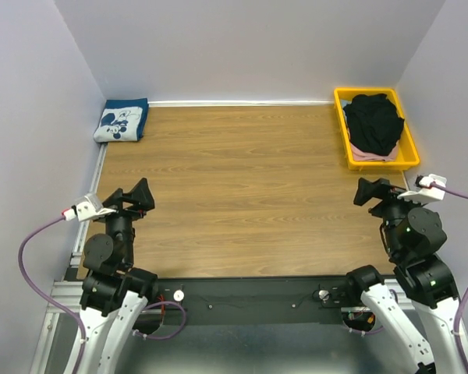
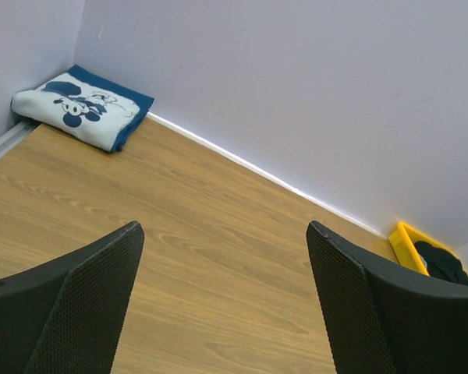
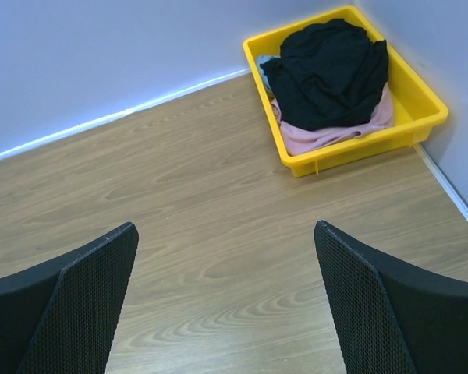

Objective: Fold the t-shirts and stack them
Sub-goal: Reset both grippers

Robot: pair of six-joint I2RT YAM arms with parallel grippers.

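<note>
A folded white and navy-blue t-shirt with a cartoon-mouse print (image 1: pixel 121 121) lies in the far left corner of the table; it also shows in the left wrist view (image 2: pixel 82 106). A crumpled black t-shirt (image 1: pixel 374 121) lies on a pale pink t-shirt (image 1: pixel 366 154) in the yellow tray (image 1: pixel 412 152); the right wrist view shows the black (image 3: pixel 327 70) and pink (image 3: pixel 327 136) shirts too. My left gripper (image 1: pixel 138 195) is open and empty at the near left. My right gripper (image 1: pixel 370 191) is open and empty at the near right, just in front of the tray.
The wooden table (image 1: pixel 242 187) is bounded by pale walls at the back and both sides. The yellow tray (image 3: pixel 425 93) sits against the right wall in the far right corner. A bit of light blue cloth (image 3: pixel 267 61) shows at the tray's back left.
</note>
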